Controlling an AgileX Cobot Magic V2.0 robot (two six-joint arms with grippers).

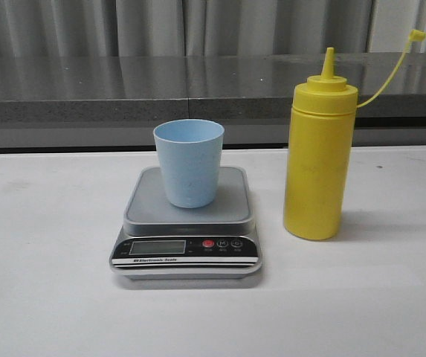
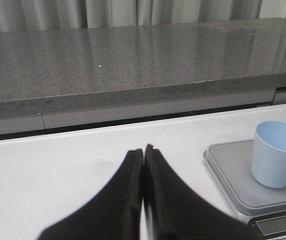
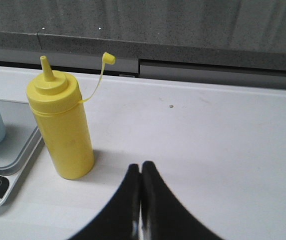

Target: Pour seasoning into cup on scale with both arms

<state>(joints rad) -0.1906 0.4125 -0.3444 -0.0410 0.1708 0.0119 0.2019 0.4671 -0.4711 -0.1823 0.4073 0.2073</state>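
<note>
Starting, front: cup (image 1: 189,163) upright on scale (image 1: 186,223); bottle (image 1: 319,163) just right, uncapped, on tabletop (image 1: 49,260).
Left wrist: left tool (image 2: 143,150) closed, empty; open it to steady the cup.
Right wrist: right tool (image 3: 141,167) closed, near bottle; open, grasp mid-body.

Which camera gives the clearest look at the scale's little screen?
The front view: the scale faces it squarely, with its display and red button whole. The left wrist view catches the display at an angle, in the frame's lower right corner; the right wrist view shows just the buttons' end.
</note>
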